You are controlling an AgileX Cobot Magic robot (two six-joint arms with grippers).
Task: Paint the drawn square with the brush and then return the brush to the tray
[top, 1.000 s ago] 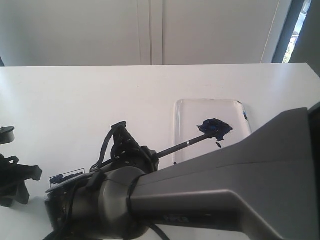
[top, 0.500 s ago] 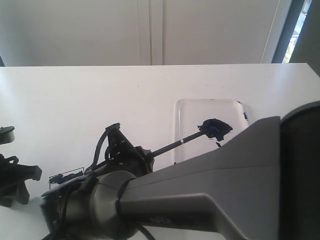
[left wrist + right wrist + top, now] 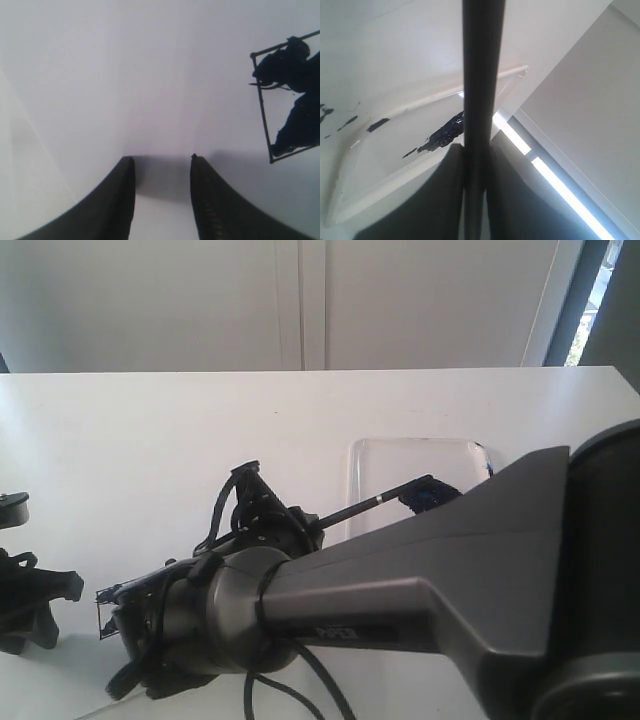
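Exterior view tells you most: a second ago the bristles of the brush (image 3: 370, 505) were pressed down into the dark paint blob (image 3: 424, 497) on the tray (image 3: 410, 442), and now the right hand (image 3: 292, 530) has shifted slightly at the same height and the handle lies at a shallower slant, with the tip at the blob's upper edge or just clear of it; your own forearm hides the lower part, so you cannot say for certain that contact is broken. That hand is clamped tight on the handle, which runs straight between its fingers in the right wrist view; the bristle end is out of that picture. Your left hand (image 3: 161, 159) hangs low over the bench (image 3: 150, 440), fingers parted with nothing between them. The drawn square (image 3: 285, 100) lies beside it on the near left of the bench, well apart from the tray, and shows dark smears with white patches left inside. I judge this a reload, so more strokes are due before the brush goes back.
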